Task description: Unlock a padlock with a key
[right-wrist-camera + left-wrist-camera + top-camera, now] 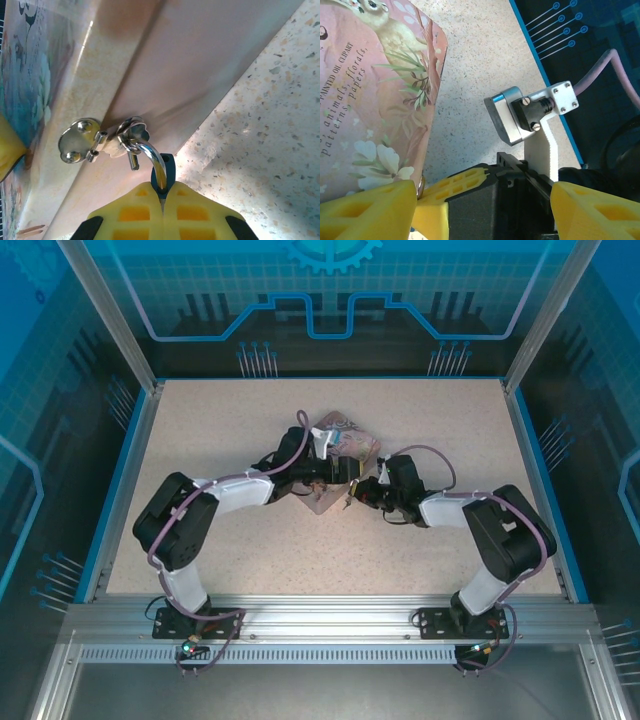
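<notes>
Padlock [150, 152] hangs on tin [165, 60] clasp [80, 142], its thin loop curving straight back to right claw [161, 200] tips. Right claw pressed together, pinching padlock [168, 167], it seems. Left claw [482, 197] spread wide beside tin corner. Right arm nearer.

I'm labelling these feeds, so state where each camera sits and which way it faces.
Top external: above and behind the bases, looking down at the table; both arms show, left gripper and right gripper meeting at the tin.
Left wrist: on the left arm, looking along its open yellow fingers, past the tin's corner, at the right gripper.
Right wrist: low beside the tin's wall; its shut fingers pinch the shackle of the padlock.
Shared: all three show the tin.
</notes>
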Action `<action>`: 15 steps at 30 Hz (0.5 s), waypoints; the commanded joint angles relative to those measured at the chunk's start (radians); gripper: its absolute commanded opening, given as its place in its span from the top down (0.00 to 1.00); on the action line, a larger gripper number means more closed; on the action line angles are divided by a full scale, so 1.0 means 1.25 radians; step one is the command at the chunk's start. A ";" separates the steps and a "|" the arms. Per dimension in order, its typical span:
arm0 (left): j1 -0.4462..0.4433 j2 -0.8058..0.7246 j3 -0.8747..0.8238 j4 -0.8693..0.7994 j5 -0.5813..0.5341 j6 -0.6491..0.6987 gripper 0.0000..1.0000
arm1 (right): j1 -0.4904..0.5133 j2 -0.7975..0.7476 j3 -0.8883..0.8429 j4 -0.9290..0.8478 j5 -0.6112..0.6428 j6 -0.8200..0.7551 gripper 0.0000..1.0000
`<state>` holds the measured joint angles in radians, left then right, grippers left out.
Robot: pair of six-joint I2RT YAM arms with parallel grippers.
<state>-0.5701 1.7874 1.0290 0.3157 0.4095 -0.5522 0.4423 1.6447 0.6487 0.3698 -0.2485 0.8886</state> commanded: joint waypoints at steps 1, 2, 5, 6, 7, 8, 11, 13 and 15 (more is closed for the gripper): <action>-0.008 0.009 -0.020 -0.267 -0.125 0.061 0.27 | -0.011 -0.025 -0.008 -0.018 -0.007 -0.013 0.98; -0.012 0.003 -0.019 -0.294 -0.145 0.067 0.27 | -0.012 -0.029 -0.012 -0.022 -0.005 -0.015 0.98; -0.014 -0.005 -0.023 -0.337 -0.169 0.067 0.26 | -0.019 -0.042 -0.027 -0.014 0.008 -0.013 0.98; -0.015 -0.002 -0.022 -0.347 -0.169 0.066 0.26 | -0.024 -0.043 -0.032 -0.005 0.008 -0.009 0.98; -0.015 0.000 -0.022 -0.356 -0.167 0.065 0.26 | -0.031 -0.041 -0.036 0.006 0.004 -0.004 0.98; -0.015 0.002 -0.023 -0.363 -0.168 0.063 0.26 | -0.039 -0.039 -0.041 0.025 -0.007 0.001 0.98; -0.021 -0.001 -0.035 -0.364 -0.171 0.055 0.27 | -0.046 -0.030 -0.043 0.062 -0.023 0.022 0.98; -0.024 -0.003 -0.043 -0.361 -0.171 0.050 0.27 | -0.045 -0.025 -0.037 0.060 -0.021 0.034 0.98; -0.026 -0.003 -0.049 -0.361 -0.176 0.047 0.27 | -0.046 -0.025 -0.040 0.065 -0.012 0.047 0.98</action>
<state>-0.6048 1.7367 1.0447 0.1371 0.2646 -0.4862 0.4225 1.6215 0.6064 0.4088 -0.3084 0.9112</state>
